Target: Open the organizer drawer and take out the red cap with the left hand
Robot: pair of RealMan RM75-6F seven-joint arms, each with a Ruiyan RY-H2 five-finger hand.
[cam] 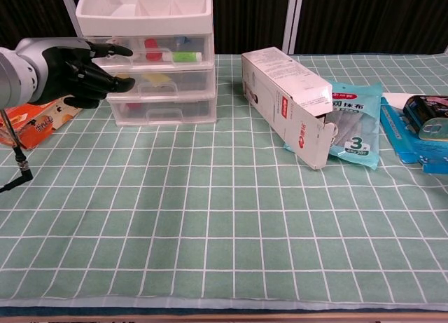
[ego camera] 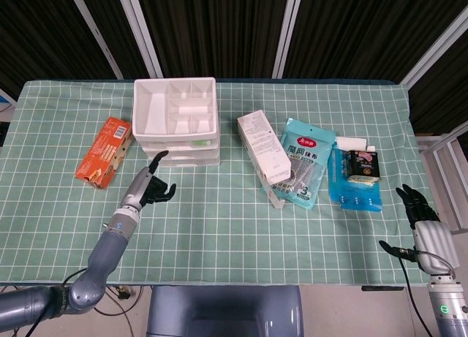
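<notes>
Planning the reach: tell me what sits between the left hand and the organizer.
Nothing: in the head view only bare tablecloth separates the left hand from the organizer.

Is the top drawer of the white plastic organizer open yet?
Shut. The top drawer sits flush with the two drawers below in the chest view, and the left robot hand is near it, holding nothing.

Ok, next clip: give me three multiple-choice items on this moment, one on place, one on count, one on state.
1. Where is the left hand?
A. In front of the organizer
B. On the tissue pack
C. Off the table's edge

2. How many drawers are stacked in the organizer?
A. One
B. Three
C. Five

3. The top drawer is:
A. Pulled fully out
B. Removed
C. Closed

Key: 1 A, the chest view shows it before the drawer fronts; 2 B, three handled fronts are stacked; 3 C, its front sits flush with those below.
</notes>
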